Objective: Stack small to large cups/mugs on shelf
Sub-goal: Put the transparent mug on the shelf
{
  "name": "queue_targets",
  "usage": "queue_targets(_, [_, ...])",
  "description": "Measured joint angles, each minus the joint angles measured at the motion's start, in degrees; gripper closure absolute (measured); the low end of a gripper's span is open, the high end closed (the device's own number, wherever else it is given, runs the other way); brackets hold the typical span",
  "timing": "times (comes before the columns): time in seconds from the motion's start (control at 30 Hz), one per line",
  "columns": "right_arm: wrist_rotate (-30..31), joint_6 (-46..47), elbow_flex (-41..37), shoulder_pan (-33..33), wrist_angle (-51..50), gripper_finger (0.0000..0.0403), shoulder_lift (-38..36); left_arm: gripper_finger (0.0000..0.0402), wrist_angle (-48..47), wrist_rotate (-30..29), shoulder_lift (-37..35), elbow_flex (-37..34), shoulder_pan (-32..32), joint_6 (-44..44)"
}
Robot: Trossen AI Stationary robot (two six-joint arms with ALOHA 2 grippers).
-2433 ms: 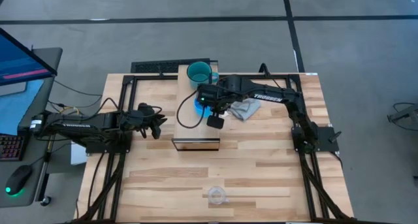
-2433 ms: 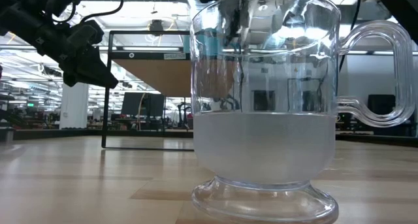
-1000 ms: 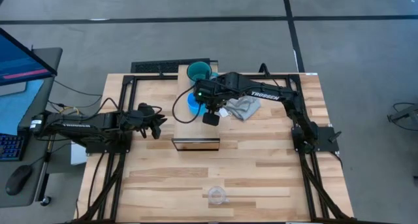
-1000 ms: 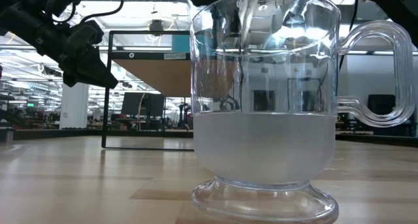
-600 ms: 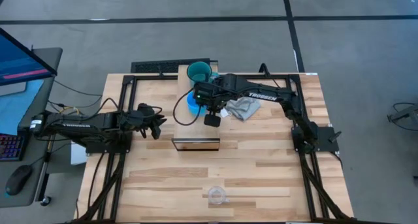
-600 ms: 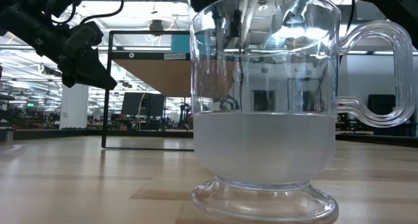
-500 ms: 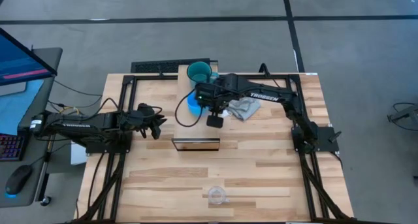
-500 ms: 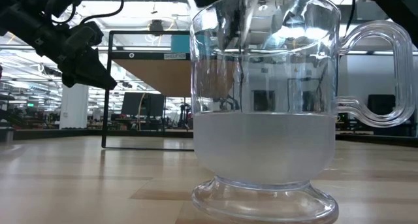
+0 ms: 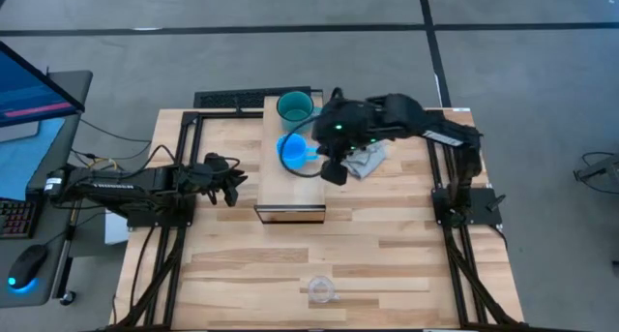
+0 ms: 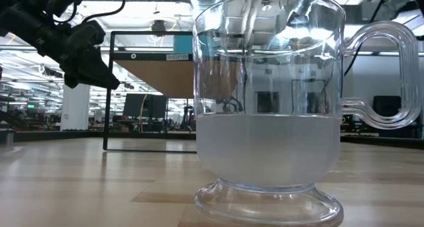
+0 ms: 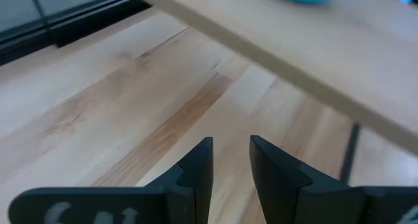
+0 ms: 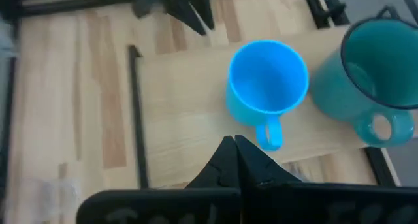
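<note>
The bright blue handled mug stood upright on the long light wood shelf, beside the teal handled mug. The right tool, fingers closed and empty, hovered above the blue mug's handle. The clear glass cup sat at the slatted wooden surface's near edge. The left tool, slightly open, waited beside the shelf.

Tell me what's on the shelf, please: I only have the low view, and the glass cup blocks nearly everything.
Observer: The blue mug and the teal mug both stand upright on the shelf, next to each other, not nested.
Operator: Is the right arm holding either one?
Observer: No. The right gripper has its fingers shut on nothing, close to the blue mug's handle but apart from it.
Operator: And the left arm?
Observer: The left gripper waits low over the table beside the shelf, fingers open.
</note>
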Motion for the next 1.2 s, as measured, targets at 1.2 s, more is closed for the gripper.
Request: queue_targets(1.2, [2.86, 16.53, -85.38, 6.63, 62.03, 0.0402, -50.96, 0.0311, -3.74, 5.34, -28.31, 0.07, -0.07, 2.96])
